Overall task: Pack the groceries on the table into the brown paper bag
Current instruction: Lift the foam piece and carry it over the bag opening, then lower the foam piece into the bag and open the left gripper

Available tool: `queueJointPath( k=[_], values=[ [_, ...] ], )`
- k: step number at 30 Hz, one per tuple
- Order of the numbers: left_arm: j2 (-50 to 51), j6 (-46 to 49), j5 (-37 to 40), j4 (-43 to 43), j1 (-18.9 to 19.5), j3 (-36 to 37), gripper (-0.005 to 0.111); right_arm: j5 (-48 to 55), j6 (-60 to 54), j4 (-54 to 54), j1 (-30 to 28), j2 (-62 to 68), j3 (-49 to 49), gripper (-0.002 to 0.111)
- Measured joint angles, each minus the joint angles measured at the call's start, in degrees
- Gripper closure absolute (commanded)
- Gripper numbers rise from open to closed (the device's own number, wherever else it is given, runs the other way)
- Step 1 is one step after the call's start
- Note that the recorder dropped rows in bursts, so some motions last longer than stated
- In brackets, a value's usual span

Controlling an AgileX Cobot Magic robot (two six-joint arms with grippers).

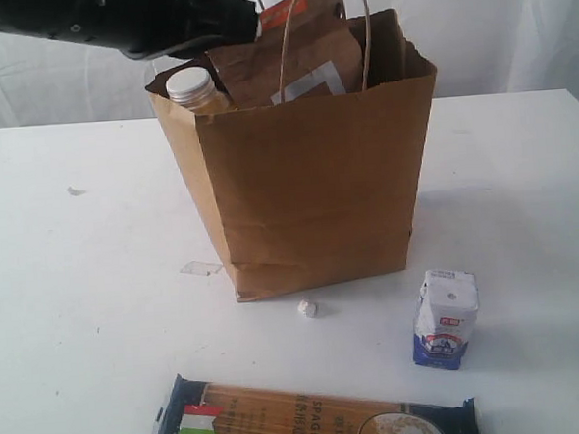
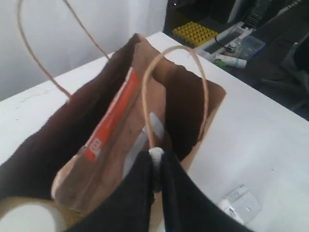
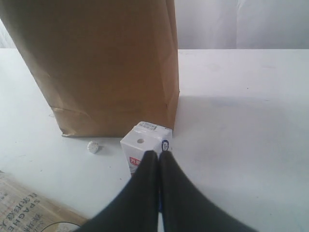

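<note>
Brown paper bag [image 1: 307,186] upright mid-bench [image 1: 78,289], brown pouch [image 1: 295,64] poking from its mouth.
Pouch stood on end, orange label [image 1: 282,13] at its upper end, print unreadable; left jaws pinched on a small white thing above the bag. Yellow white-capped bottle [image 1: 191,85] upright inside, cap up. Dark-blue spaghetti pack [image 1: 312,417] lay flat, long axis along the near edge, reading "SPAGHE…" beside a tricolour flag. White-blue carton [image 1: 445,316] upright toward the near right corner, print too small; right jaws closed, empty, near it.
</note>
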Motion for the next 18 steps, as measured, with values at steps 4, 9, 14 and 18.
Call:
queueJointPath(
  k=[4, 9, 14, 18],
  values=[
    [0.8, 12.5, 5.5, -11.7, 0.0, -2.4, 0.107, 0.0, 0.0, 0.0, 0.0, 0.0, 0.0, 0.108],
    [2.4, 18.6, 5.6, -19.0, 0.0, -2.8, 0.107, 0.0, 0.0, 0.0, 0.0, 0.0, 0.0, 0.108],
    [6.5, 21.6, 4.9, -22.4, 0.0, -2.8, 0.107, 0.0, 0.0, 0.0, 0.0, 0.0, 0.0, 0.108],
    [8.4, 24.2, 3.7, -24.0, -0.3, -2.8, 0.107, 0.0, 0.0, 0.0, 0.0, 0.0, 0.0, 0.108]
  ],
)
